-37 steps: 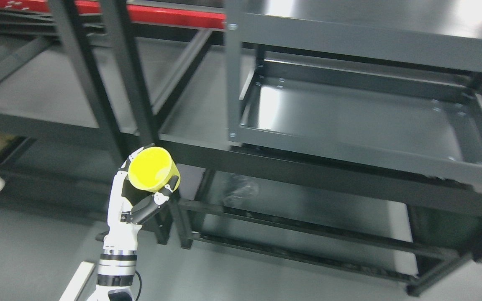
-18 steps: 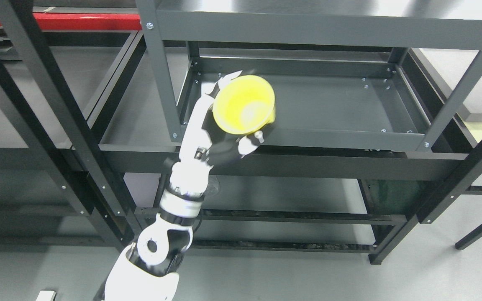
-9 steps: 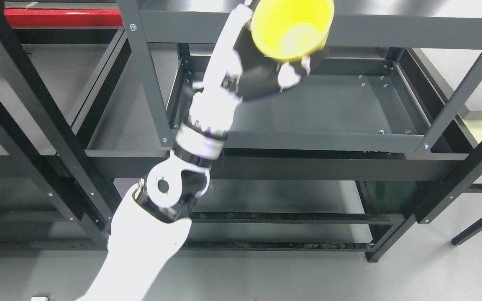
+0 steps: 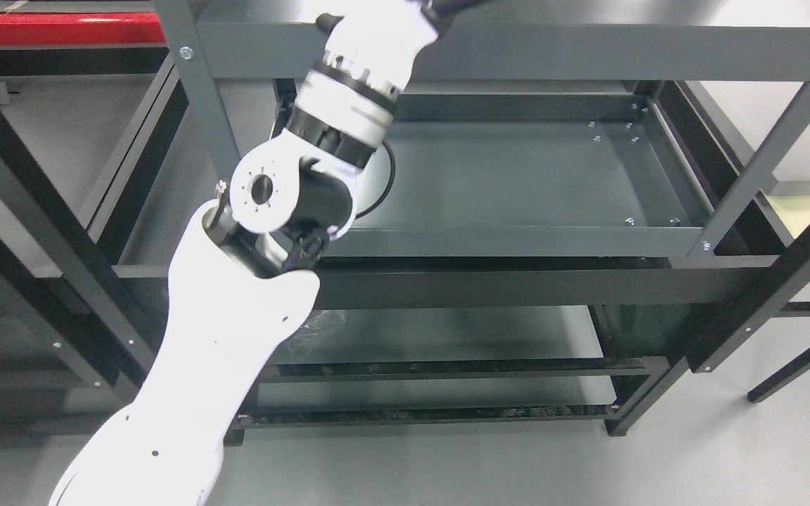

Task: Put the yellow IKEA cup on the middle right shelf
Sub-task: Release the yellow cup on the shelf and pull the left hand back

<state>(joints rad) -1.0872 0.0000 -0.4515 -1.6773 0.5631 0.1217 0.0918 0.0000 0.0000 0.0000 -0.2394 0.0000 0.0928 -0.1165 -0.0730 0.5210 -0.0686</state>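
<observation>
White and black left arm (image 4: 264,211): enters from the lower left and rises diagonally across the frame to the top edge. Round joint housing sits level with the front rail of the middle shelf; banded wrist section lies above it, crossing the front rail of the top shelf.

Left hand: cut off by the top edge of the frame. Only a sliver of dark and white casing shows past the wrist; fingers out of view, so whether they are spread or closed, and whether they hold anything, cannot be told.

Yellow cup: nowhere in this view.

Dark grey metal shelving unit (image 4: 553,253): stands right of centre, built from bolted angle posts. Top shelf (image 4: 588,49) runs along the upper edge, lit and glossy. Middle shelf (image 4: 517,176) is a shallow tray with raised rims, its left part overlapped by the arm. Bottom shelf (image 4: 447,337) shows beneath, behind a dark crossbar.

Black frame rack (image 4: 60,232): stands to the left, just beside the grey unit.

Red beam (image 4: 53,28): upper left, behind the black rack.

Grey floor (image 4: 517,464): along the bottom.
</observation>
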